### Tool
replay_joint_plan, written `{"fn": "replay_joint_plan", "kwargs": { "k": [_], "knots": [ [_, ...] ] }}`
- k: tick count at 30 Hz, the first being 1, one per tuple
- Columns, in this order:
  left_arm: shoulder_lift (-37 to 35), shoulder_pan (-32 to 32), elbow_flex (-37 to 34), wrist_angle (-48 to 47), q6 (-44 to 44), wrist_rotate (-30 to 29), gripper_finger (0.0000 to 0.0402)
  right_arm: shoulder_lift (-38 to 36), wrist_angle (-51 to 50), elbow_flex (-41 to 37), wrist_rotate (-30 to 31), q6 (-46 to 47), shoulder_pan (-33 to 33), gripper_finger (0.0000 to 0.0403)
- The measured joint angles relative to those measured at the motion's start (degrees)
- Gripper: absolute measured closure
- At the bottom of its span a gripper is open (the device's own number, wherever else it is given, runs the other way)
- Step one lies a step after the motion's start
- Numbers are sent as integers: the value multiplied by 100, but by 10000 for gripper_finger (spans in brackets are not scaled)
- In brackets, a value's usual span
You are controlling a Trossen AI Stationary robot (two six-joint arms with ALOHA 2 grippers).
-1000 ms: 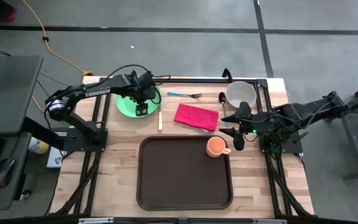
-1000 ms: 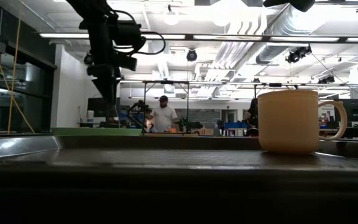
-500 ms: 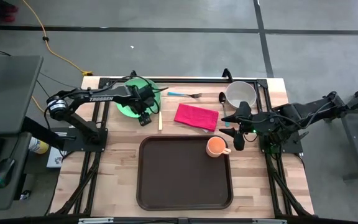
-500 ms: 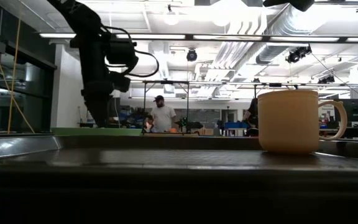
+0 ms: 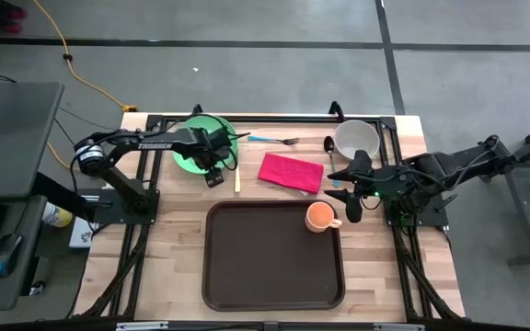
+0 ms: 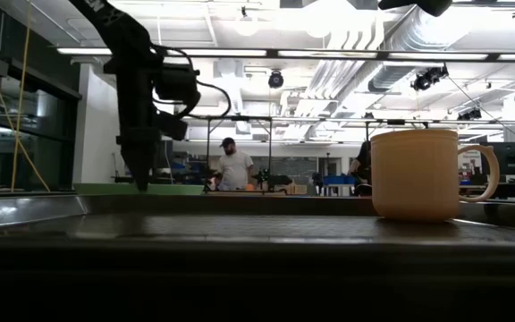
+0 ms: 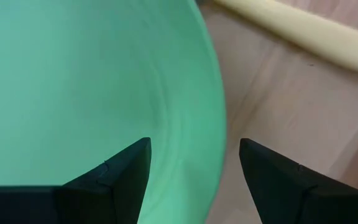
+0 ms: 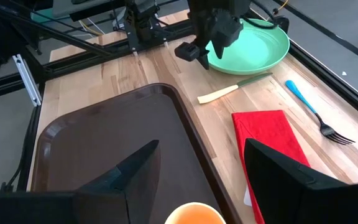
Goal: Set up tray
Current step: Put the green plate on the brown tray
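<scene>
- 1 tray [image 5: 274, 257]: big dark brown plastic rectangle, rounded corners, raised rim, lower centre of high view.
- 1 orange mug [image 5: 320, 217] stands in tray's upper right corner.
- 1 round green plate [image 5: 191, 156], smooth; left gripper [image 5: 213, 174] at its rim, fingers apart w/ rim between them.
- 1 red cloth [image 5: 291, 172], 1 white bowl [image 5: 356, 139], 1 blue-handled fork [image 5: 272, 140].
- Right gripper [image 5: 347, 197] just right of mug, fingers apart, holding nothing.

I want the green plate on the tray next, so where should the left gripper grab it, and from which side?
Grip the green plate by its thin raised rim on the tray-facing edge, coming down from above. The left gripper already straddles that rim, fingers open, one inside and one outside.
</scene>
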Motion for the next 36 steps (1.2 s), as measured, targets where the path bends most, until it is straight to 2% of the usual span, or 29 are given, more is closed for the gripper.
{"fn": "replay_joint_plan", "kwargs": {
  "k": [8, 12, 18, 25, 26, 31, 36],
  "knots": [
    [392, 0, 0, 125, 160, -15, 124, 0, 111, 0, -6, 27, 0, 194],
    [558, 0, 11, 129, 266, -57, 139, 0, 183, 0, -13, 39, 0, 194],
    [641, -9, 29, 126, 433, -255, 215, 0, 222, -1, -18, 89, 0, 194],
    [634, -21, 27, 41, 652, -341, 363, 0, 222, -1, -39, 147, 0, 194],
    [622, -44, 28, 14, 674, -350, 374, 0, 222, -1, -40, 147, 0, 194],
    [428, -174, 16, -145, 833, -386, 374, 0, 224, 0, -31, 146, 0, 194],
    [-126, -304, 106, -622, 963, -372, 376, -1, 222, 0, -4, 148, 0, 194]
  ]
}}
